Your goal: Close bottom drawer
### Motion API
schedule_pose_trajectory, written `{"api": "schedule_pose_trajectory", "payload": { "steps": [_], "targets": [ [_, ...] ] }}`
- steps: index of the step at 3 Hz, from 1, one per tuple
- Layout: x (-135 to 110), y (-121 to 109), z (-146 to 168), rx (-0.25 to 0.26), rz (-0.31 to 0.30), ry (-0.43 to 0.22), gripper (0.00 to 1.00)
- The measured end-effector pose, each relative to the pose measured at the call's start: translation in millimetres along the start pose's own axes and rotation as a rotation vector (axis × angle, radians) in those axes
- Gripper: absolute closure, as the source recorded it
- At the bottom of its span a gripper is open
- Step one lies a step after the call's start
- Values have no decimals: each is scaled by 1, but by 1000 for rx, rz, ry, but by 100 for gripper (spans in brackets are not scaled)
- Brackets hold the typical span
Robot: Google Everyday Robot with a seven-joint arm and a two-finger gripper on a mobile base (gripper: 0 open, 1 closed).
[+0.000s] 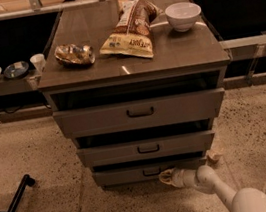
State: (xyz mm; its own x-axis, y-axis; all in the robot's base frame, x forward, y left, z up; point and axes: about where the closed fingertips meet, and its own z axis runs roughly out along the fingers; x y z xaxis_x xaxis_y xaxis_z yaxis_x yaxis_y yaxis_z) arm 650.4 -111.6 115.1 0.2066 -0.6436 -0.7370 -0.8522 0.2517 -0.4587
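The bottom drawer (124, 175) is the lowest, narrowest grey-brown front of the cabinet, with a small dark bar handle (151, 172). It stands out only slightly from the cabinet, with a dark gap above it. My gripper (165, 177) reaches in low from the lower right on a white arm (215, 188). Its tip is against the drawer front, just right of the handle.
The middle drawer (146, 148) and top drawer (140, 113) stand partly open above. On the cabinet top lie a chip bag (130, 30), a white bowl (183, 15) and a crumpled wrapper (74, 54). Small bowls and a cup (38, 62) sit on a shelf at left. A black leg (14, 211) crosses the floor at lower left.
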Motion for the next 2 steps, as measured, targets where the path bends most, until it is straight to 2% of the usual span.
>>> {"api": "schedule_pose_trajectory", "payload": {
  "steps": [1,2],
  "targets": [
    [-1,10,-11,-33,-17,-13,100],
    [-13,34,-39,-99,-52,-60,100]
  ]
}}
